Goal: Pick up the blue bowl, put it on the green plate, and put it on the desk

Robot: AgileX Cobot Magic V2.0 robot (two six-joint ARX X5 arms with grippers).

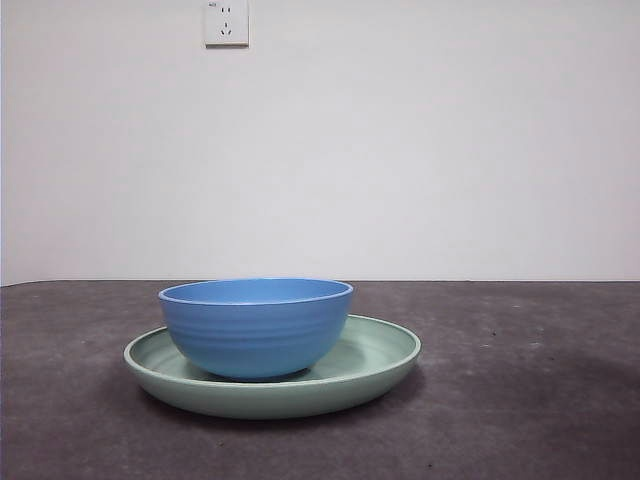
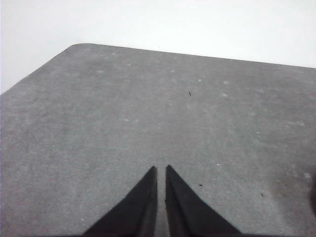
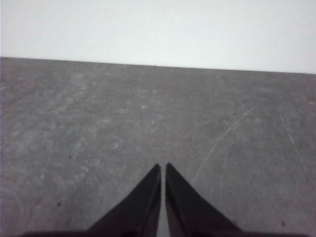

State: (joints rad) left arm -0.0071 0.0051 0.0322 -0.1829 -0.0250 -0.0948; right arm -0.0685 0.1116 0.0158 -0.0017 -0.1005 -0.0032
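One ridged blue bowl [image 1: 256, 328], on green plate [image 1: 385, 352]

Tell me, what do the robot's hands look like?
Each tool is two black jaws, wide at the base and narrowing to sharp points, like a bird's beak. The left tool and the right tool look just alike: plain matte black, with no markings or cables showing. The arms themselves are out of sight.

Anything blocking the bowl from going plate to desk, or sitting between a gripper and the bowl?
Nothing visible. The blue bowl sits upright in the green plate, with bare desk on both sides. Neither wrist view shows the bowl; the left gripper and right gripper, both shut, face only bare desk.
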